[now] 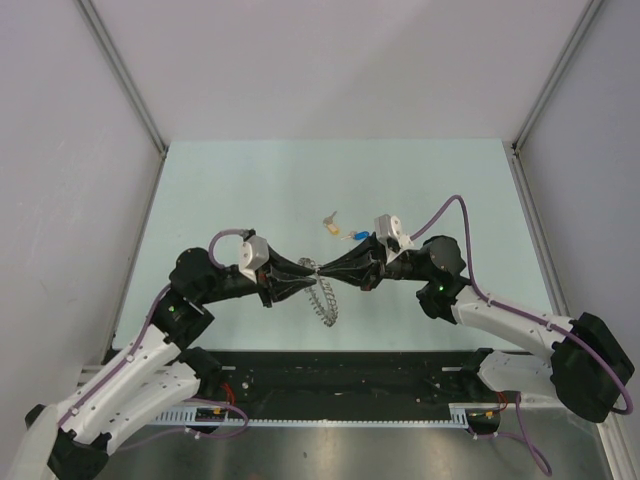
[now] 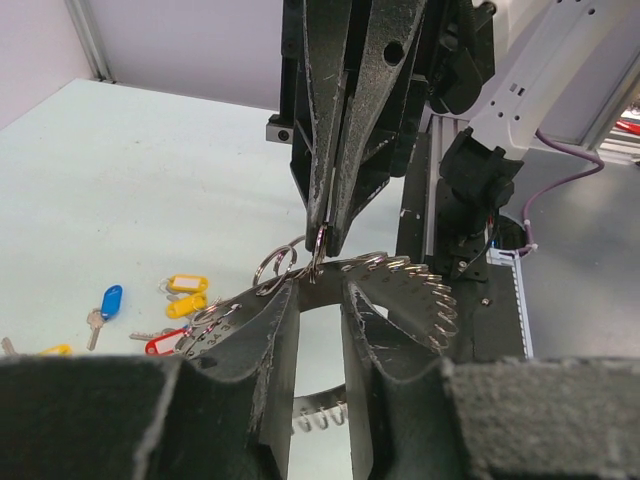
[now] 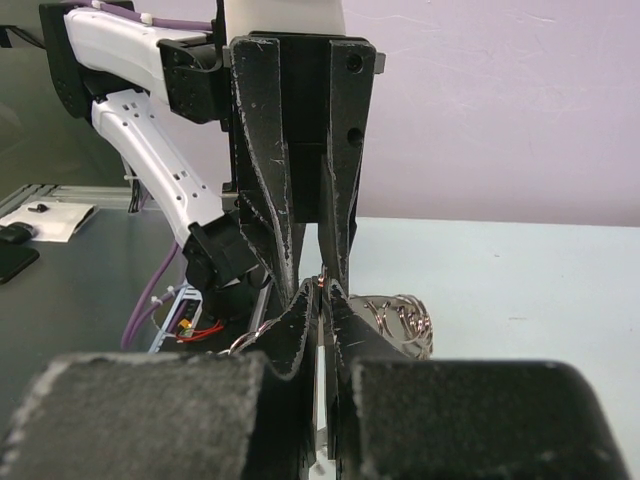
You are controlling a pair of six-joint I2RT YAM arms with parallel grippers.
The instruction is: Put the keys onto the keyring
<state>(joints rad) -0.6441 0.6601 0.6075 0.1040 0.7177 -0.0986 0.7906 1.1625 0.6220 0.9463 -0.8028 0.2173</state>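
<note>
Two arms (image 1: 140,360) (image 1: 510,325), one keyring (image 2: 420,290), five tagged keys (image 2: 187,283): three yellow, one blue, one red.

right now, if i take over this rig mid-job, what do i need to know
Left gripper: partly open, with the keyring at its fingertips and held up off the table.
Right gripper: shut, pinching at the keyring's top edge. What it pinches is the keyring's wire.
Keys: blue-, yellow- and red-tagged ones lie loose on the table.
Done: the keyring is held up between both arms.
Left: no tagged key is visibly on it yet, so the threading remains.
</note>
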